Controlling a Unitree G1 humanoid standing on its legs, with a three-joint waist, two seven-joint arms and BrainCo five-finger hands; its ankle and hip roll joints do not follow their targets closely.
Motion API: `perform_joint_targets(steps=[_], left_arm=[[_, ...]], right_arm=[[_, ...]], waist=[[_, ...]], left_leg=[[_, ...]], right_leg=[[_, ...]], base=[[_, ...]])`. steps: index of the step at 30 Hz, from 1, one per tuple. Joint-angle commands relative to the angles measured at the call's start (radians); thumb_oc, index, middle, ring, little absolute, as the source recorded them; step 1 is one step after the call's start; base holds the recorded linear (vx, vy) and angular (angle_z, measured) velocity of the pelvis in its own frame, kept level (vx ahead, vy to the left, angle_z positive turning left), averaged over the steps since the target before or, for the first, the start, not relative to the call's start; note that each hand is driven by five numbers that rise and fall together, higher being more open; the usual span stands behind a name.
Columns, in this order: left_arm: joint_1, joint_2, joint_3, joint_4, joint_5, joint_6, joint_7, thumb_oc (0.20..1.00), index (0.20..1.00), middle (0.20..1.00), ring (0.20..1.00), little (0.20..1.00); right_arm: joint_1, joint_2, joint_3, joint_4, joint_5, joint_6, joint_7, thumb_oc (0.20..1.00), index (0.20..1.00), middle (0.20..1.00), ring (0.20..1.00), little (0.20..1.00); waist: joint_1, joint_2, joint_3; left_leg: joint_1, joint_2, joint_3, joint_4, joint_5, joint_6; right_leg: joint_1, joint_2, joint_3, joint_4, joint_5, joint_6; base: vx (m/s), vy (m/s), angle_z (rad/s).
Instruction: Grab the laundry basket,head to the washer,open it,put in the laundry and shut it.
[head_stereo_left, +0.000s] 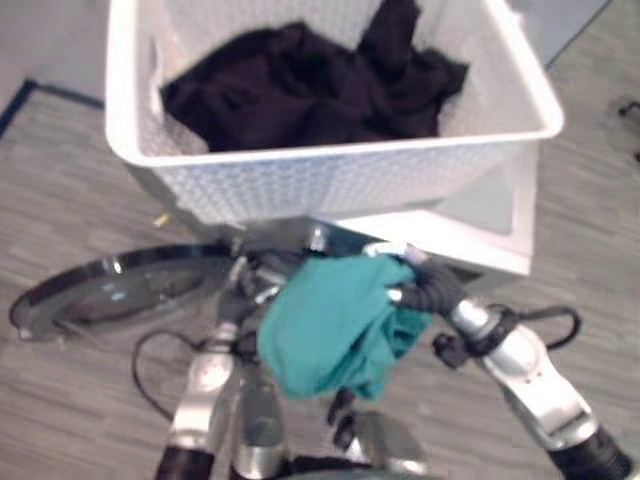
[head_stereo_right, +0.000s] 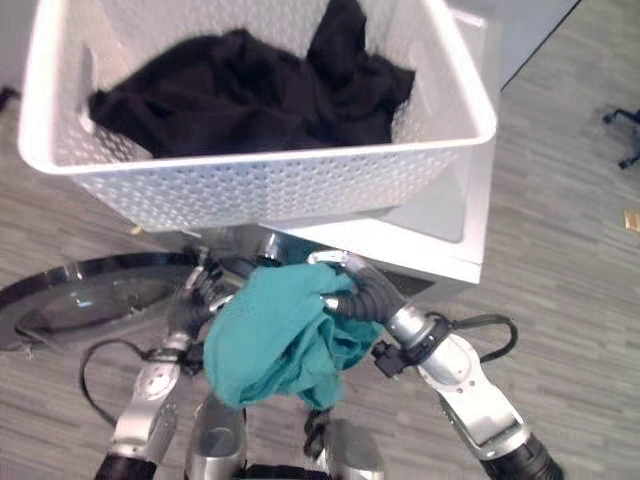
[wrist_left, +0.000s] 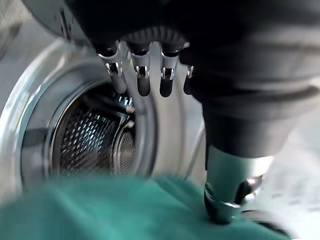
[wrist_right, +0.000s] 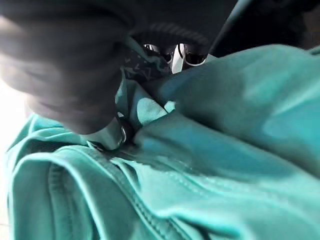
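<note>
The right hand has its fingers bunched into a teal garment held just in front of the washer drum. The left hand hovers with fingers straight, its thumb on the cloth. The door hangs open, and the basket on top holds dark laundry. Best push the bundle deep past the rim before letting go.

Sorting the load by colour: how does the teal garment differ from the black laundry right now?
The teal garment is bright green-blue; the black laundry is dark. The teal garment hangs bunched in the right hand in front of the washer, while the black laundry lies heaped in the white basket on top of the machine. Both are crumpled cloth.
</note>
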Motion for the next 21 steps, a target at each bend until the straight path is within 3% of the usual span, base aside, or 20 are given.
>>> perform_joint_targets(steps=[1, 13, 21], left_arm=[[-0.012, 0.007, -0.013, -0.043, 0.018, -0.061, 0.004, 1.0, 1.0, 1.0, 1.0, 1.0], [-0.101, 0.045, -0.043, -0.074, 0.039, -0.072, 0.03, 1.0, 1.0, 1.0, 1.0, 1.0], [-0.104, 0.072, -0.036, -0.097, 0.046, -0.076, 0.038, 1.0, 1.0, 1.0, 1.0, 1.0]], right_arm=[[-0.042, -0.022, -0.004, -0.104, 0.012, -0.07, -0.006, 0.2, 0.2, 0.2, 0.2, 0.2], [-0.03, -0.077, 0.076, -0.08, -0.094, -0.063, -0.005, 0.2, 0.2, 0.2, 0.2, 0.2], [-0.004, -0.142, 0.12, -0.052, -0.141, -0.062, 0.007, 0.2, 0.2, 0.2, 0.2, 0.2]], waist=[[-0.015, -0.003, -0.012], [-0.051, -0.081, -0.012], [-0.057, -0.106, -0.012]], left_leg=[[0.049, 0.101, 0.082, -0.009, 0.026, -0.058], [-0.109, 0.085, 0.068, 0.04, -0.016, -0.059], [-0.185, 0.067, 0.057, 0.101, -0.054, -0.047]], right_leg=[[-0.009, -0.022, -0.032, 0.125, -0.092, -0.012], [-0.154, -0.057, -0.032, 0.159, -0.088, -0.002], [-0.184, -0.08, -0.051, 0.172, -0.09, -0.004]], base=[[-0.02, 0.017, -0.04], [0.02, 0.038, 0.0], [0.01, 0.053, 0.04]])
